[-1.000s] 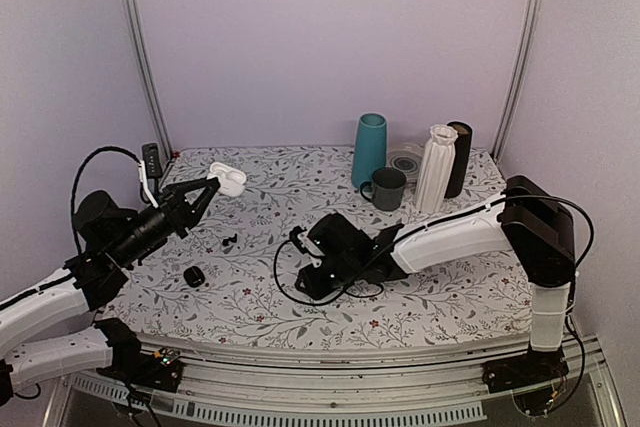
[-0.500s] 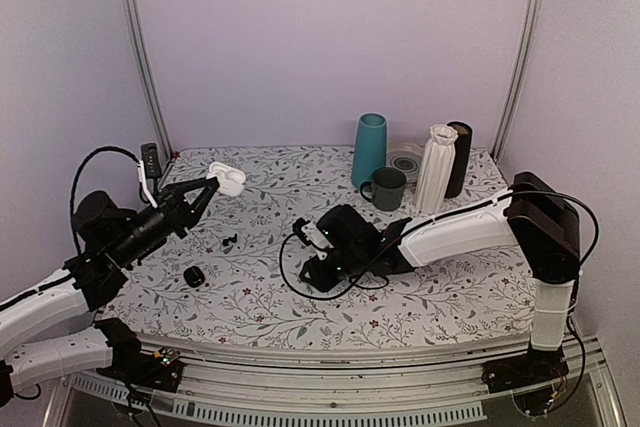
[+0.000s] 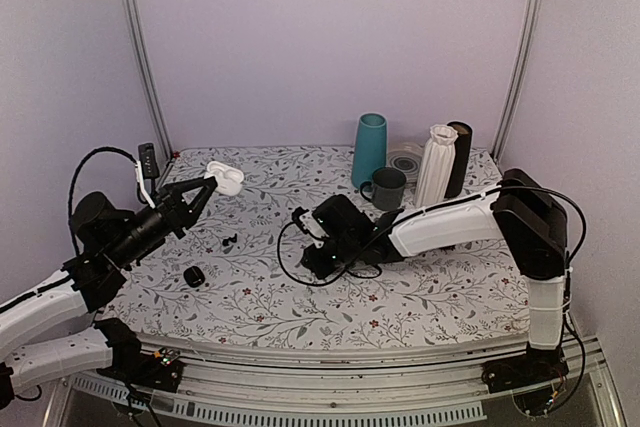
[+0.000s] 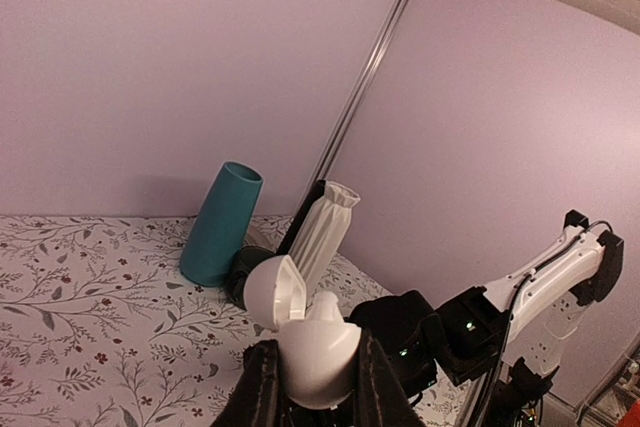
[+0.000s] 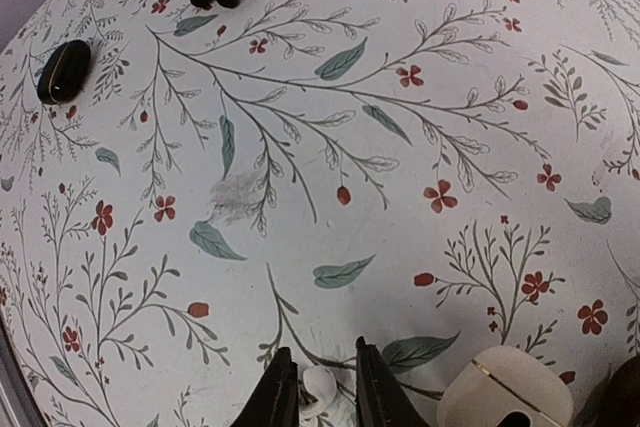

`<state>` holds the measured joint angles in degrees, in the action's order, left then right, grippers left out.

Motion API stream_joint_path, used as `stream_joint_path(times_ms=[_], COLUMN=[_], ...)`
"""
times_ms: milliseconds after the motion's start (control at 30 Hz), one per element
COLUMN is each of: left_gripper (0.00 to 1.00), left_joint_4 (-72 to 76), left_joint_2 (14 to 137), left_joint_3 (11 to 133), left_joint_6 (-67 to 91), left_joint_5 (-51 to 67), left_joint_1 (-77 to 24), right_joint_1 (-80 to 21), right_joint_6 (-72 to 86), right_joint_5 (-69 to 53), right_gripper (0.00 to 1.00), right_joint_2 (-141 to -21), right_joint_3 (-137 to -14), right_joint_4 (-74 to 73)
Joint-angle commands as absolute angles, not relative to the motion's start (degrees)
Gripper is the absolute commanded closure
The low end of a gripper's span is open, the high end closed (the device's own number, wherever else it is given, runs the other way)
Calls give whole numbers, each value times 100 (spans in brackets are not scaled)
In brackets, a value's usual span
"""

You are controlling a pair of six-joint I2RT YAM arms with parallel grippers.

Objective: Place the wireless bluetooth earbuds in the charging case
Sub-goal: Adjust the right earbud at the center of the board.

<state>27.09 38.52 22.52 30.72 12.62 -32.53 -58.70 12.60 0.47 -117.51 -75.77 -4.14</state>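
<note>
Top external view: holds an open white plastic charging case (image 3: 228, 180) aloft at ten o'clock in the clamped left gripper (image 3: 210, 185). Brackets a tiny white bud-like piece (image 5: 318, 387) with the narrowly parted right gripper (image 5: 322, 377), grip unclear. Leaves tiny dark earbuds (image 3: 229, 240) loose on floral tablecloth (image 3: 420, 297), not yet inserted.

Upraised left fingers (image 4: 262, 389) clamped tight, low-reaching right fingers (image 5: 276, 395) still parted

Plain lilac walls (image 3: 330, 37) rise beyond my left hand (image 3: 207, 187), silver uprights (image 3: 142, 57) in the corners; beneath it, the table (image 3: 440, 297) wears a floral-print cloth, evenly lit.
</note>
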Motion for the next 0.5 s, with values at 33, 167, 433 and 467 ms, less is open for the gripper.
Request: stream_joint_path(times_ms=[33, 167, 433, 467], left_gripper=[100, 100, 100, 100], left_joint_4=[2772, 2743, 2764, 2754], left_joint_2=[3811, 3771, 3785, 3780], left_joint_3=[2216, 2223, 2220, 2215], left_joint_6=[3102, 3100, 3104, 3103], left_joint_5=[1297, 1288, 1293, 1293], left_joint_1=[-3151, -3146, -3138, -3138], right_joint_1=[-5848, -5796, -5755, -5757], right_joint_6=[1308, 1193, 1111, 1119], right_joint_5=[227, 44, -139, -136], right_gripper=[80, 79, 79, 79], right_joint_2=[-12186, -12411, -12633, -12645], right_joint_3=[-8181, -8407, -8604, -8600], right_joint_4=[-857, -1078, -1327, -1352])
